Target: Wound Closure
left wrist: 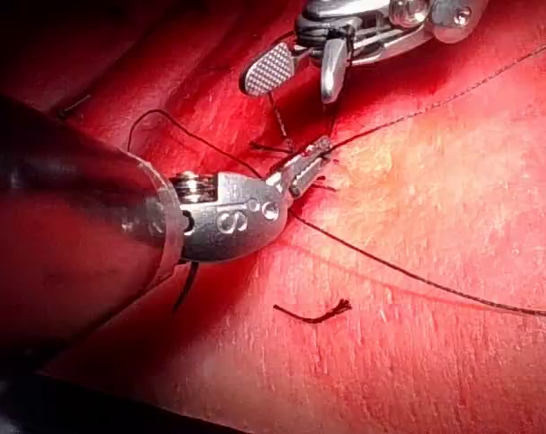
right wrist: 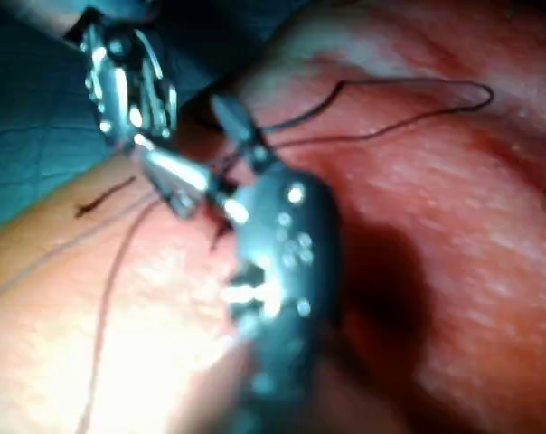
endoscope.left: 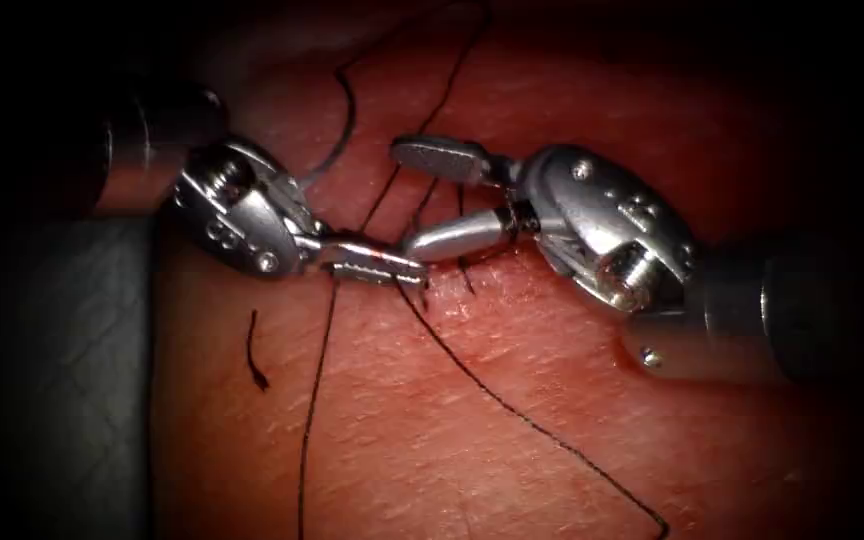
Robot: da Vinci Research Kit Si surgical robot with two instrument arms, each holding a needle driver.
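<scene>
Red tissue (endoscope.left: pixel 472 420) lies under us, and both our tools meet over the stitch site at the cut (endoscope.left: pixel 447 290). Our left gripper (endoscope.left: pixel 382 268) is closed down narrow, and we judge it pinches the thread (endoscope.left: pixel 512 410) right at the stitch; the left wrist view shows the strand leaving its tip (left wrist: pixel 307 165). Our right gripper (endoscope.left: pixel 432 200) stands wide apart, one jaw raised and one low, holding nothing, with short dark strands rising from the tissue between them. We can make out the curved needle, just above the left tool at the end of the thread loop. As we judge it, stitching here is well along: thread sits in the tissue at the cut and we seem to be at the knot-and-trim end, though how many stitches remain we cannot tell.

Around us: one long strand trails off to the right of the cut, another hangs straight down on its left, and a loop (endoscope.left: pixel 344 120) curls above the left tool. A cut end (endoscope.left: pixel 254 360) lies loose on the tissue, left of the cut. Those slack strands crowd the jaws and could snag.
</scene>
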